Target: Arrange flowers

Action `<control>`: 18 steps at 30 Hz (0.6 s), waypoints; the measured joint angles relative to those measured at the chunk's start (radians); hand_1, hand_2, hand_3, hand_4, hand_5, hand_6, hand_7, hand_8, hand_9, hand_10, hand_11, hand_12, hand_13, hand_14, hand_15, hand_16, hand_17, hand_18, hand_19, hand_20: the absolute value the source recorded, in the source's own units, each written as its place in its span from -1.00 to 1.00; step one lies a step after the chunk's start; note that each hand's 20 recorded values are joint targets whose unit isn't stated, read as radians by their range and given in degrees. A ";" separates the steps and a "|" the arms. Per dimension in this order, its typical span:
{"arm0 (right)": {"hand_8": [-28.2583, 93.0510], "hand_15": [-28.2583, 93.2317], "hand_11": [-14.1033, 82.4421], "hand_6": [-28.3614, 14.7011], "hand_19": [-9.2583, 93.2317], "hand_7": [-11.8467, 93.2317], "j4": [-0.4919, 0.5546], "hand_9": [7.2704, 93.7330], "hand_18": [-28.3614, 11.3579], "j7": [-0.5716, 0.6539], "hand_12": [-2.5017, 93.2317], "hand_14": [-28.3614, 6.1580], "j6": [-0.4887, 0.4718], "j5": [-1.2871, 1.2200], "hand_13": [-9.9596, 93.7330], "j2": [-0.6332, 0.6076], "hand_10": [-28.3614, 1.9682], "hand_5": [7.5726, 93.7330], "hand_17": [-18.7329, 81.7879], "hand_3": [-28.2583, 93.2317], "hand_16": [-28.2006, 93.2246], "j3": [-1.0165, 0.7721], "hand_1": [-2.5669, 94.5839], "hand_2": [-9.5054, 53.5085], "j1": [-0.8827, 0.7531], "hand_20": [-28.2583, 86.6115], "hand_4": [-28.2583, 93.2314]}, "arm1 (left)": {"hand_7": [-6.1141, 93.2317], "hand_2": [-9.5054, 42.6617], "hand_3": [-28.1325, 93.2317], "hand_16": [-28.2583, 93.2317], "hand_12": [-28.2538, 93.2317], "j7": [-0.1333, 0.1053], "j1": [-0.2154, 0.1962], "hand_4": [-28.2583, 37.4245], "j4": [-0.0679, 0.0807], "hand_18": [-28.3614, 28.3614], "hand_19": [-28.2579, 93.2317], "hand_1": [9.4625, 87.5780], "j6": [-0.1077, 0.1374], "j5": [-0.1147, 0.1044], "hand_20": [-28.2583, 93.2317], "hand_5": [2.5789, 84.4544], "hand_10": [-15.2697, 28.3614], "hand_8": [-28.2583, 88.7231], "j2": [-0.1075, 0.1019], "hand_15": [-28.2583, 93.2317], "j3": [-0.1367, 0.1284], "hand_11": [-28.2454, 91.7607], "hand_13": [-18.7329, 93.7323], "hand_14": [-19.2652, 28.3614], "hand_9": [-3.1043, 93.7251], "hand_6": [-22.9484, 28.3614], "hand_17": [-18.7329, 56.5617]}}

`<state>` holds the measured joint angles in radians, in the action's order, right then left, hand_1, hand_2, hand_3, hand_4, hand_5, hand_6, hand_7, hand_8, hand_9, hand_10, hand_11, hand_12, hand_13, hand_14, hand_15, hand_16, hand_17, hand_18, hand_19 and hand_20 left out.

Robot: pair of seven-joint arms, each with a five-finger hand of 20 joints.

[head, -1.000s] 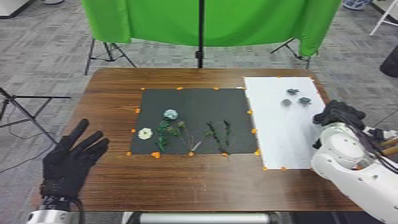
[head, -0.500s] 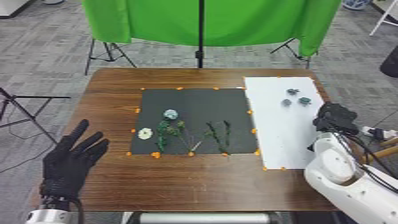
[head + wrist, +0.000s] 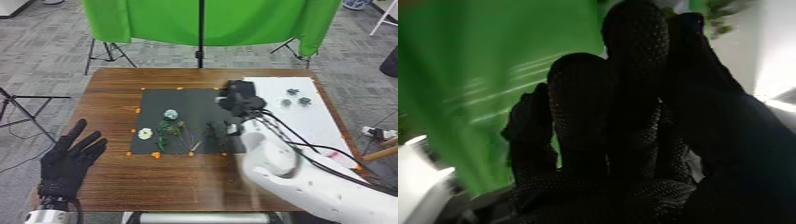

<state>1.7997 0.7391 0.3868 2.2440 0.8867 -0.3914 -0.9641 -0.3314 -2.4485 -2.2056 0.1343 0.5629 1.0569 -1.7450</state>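
Right black-gloved robot hand (image 3: 238, 102): here it is at 1 o'clock over the brown wooden surface (image 3: 124, 187), across the line between mat and sheet; fingers curled and pressed close together in the wrist view. Whether it touches anything below, I can't tell.
Left black-gloved robot hand (image 3: 64, 167): out at 8 o'clock, fingers straight and spread, well apart from the flowers.
Dark grey rectangular mat (image 3: 200, 97): mid-surface, small orange tabs (image 3: 155, 155) along its edges – and most of the plants are on it.
Pale blue round flower head (image 3: 171, 114): at the mat's 10 o'clock, touching a green leafy stem (image 3: 162, 142) that runs toward 7.
White open flower (image 3: 145, 133): at the mat's 8 o'clock, just beside that stem.
Thin branching green stems (image 3: 189, 139): toward the mat's 6 o'clock, fanned out.
Dark green slender sprig (image 3: 213, 133): at the mat's 4 o'clock, partly blurred.
White rectangular sheet (image 3: 311, 122): between 2 and 3 o'clock on the surface.
Three small blue-grey flower heads (image 3: 305, 101): a loose cluster on the sheet – surface's 2 o'clock.
Bright green cloth (image 3: 258, 25): hanging beyond the surface at 12.
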 measured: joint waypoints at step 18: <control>-0.56 0.64 -0.10 0.50 0.83 -0.53 -0.171 0.79 -0.68 -0.040 -0.34 0.24 -0.095 0.027 0.51 0.239 0.33 0.69 -0.15 0.52 -0.23 0.243 0.10 -1.00 0.138 0.32 -1.00 | -0.62 -0.42 0.74 -0.65 -0.34 0.006 0.029 -1.00 0.004 1.00 0.31 -0.75 -0.001 0.001 -0.42 -0.33 0.58 -0.69 -0.013 0.23 0.007 -0.17 -0.29 0.99 -0.30 0.08 -0.79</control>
<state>1.6285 0.6991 0.2913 2.2708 1.1259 -0.1481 -0.8262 -0.3252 -2.4200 -2.2013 0.1330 0.5636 1.0437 -1.7383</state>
